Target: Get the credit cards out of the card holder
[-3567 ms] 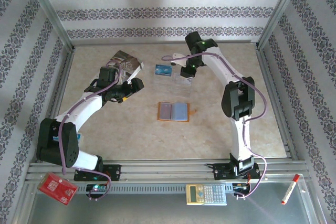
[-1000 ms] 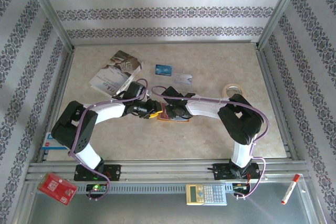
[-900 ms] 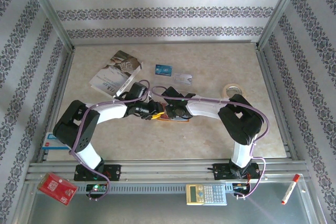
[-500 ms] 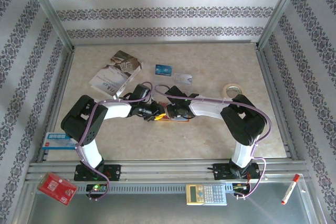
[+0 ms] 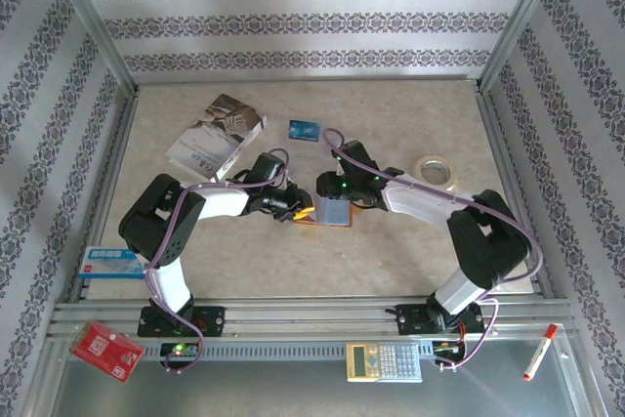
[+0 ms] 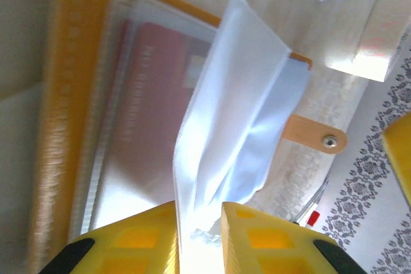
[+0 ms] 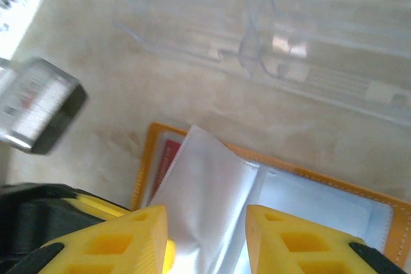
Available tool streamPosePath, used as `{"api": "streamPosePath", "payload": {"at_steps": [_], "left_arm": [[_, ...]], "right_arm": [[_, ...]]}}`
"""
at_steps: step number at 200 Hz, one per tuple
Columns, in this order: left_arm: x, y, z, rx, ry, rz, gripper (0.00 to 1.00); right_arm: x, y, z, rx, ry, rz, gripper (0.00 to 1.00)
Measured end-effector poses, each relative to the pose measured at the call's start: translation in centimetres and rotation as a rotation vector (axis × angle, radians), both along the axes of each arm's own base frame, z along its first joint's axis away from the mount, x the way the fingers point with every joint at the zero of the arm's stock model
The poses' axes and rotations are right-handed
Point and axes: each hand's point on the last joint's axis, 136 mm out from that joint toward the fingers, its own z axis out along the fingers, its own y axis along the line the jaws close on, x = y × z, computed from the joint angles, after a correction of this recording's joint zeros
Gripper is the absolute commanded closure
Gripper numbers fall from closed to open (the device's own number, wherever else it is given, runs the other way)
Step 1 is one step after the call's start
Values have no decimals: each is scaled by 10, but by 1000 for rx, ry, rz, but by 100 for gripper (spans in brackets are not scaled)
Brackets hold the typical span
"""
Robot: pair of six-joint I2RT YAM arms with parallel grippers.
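Orange card holder [image 5: 325, 224] lies open and flat near the middle of the table [image 5: 410, 251], its long axis running from 9 to 3 o'clock in the top view. Both arms meet over it. The left gripper [image 5: 301, 208] sits at its 9 o'clock edge and the right gripper [image 5: 329, 199] over its 12 o'clock edge.

In the left wrist view the holder's orange cover runs up the 9 o'clock side. Its strap tab [image 6: 316, 137] with a metal snap sticks out toward 3 o'clock. A red card [image 6: 154, 94] sits inside a clear pocket, long axis roughly 12 to 6 o'clock, print facing up but too blurred to read. The left gripper [image 6: 199, 213] enters from 6 o'clock with its yellow jaws nearly closed, pinching the near end of a pocket leaf [image 6: 237, 101]. That leaf stands up off the rest of the holder and slants toward 1 o'clock.

In the right wrist view the right gripper [image 7: 205, 222] comes from 6 o'clock. Its jaws stand partly apart on either side of the raised leaf [image 7: 209, 190]; whether they press it I cannot tell. A sliver of the red card [image 7: 168, 157] shows at the holder's 9 o'clock end.

A blue card [image 5: 305, 129] lies loose on the table at 12 o'clock from the holder, well apart, long axis 9 to 3. A tape roll [image 5: 435, 171] rests toward 2 o'clock, and a white booklet [image 5: 210, 142] toward 10 o'clock.
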Motion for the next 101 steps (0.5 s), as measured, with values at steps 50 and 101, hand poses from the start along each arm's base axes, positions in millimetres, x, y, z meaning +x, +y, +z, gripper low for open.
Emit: {"api": "streamPosePath", "payload": {"at_steps": [50, 101], "left_arm": [[8, -41, 27, -86, -78, -54, 64], [10, -61, 14, -101, -63, -67, 50]], "right_arm": [[2, -32, 35, 41, -103, -107, 60], [1, -55, 42, 45, -139, -178, 60]]}}
